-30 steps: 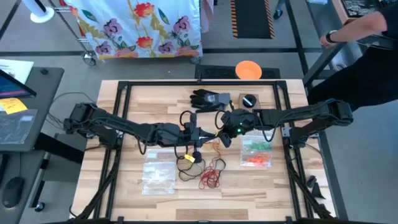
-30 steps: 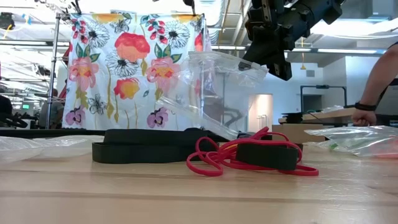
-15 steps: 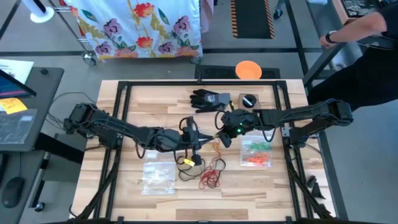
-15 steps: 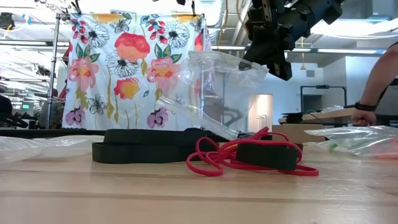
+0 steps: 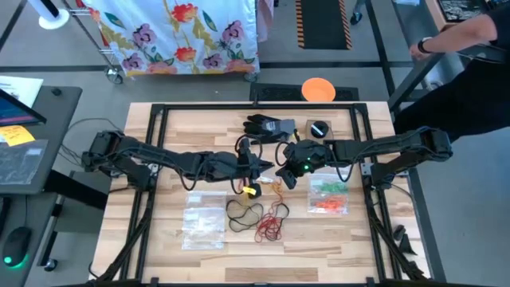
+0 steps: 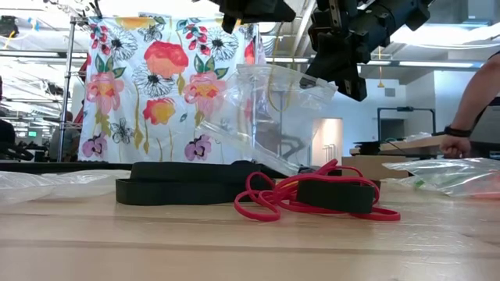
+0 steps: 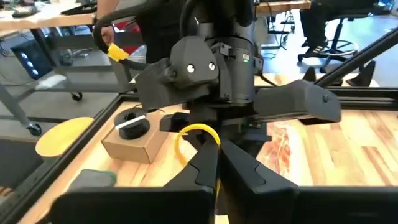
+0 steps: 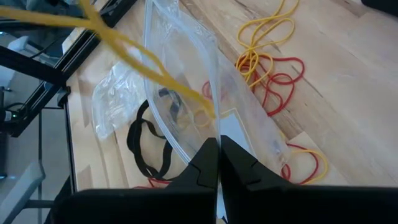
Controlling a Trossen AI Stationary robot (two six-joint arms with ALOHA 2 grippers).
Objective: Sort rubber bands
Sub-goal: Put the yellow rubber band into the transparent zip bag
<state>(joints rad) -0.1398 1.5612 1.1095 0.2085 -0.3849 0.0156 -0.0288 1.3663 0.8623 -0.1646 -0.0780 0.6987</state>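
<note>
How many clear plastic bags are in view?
4: one held up by the right gripper at mid-table, two flat on the left, one with green and orange bands on the right.

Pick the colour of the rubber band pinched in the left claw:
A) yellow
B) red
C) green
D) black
A: the left wrist view shows a yellow rubber band looping up from between the shut fingers of the left claw.

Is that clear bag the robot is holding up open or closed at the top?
Open. The right gripper pinches one edge of the clear bag, lifted off the table, and a yellow rubber band reaches into its mouth.
</note>
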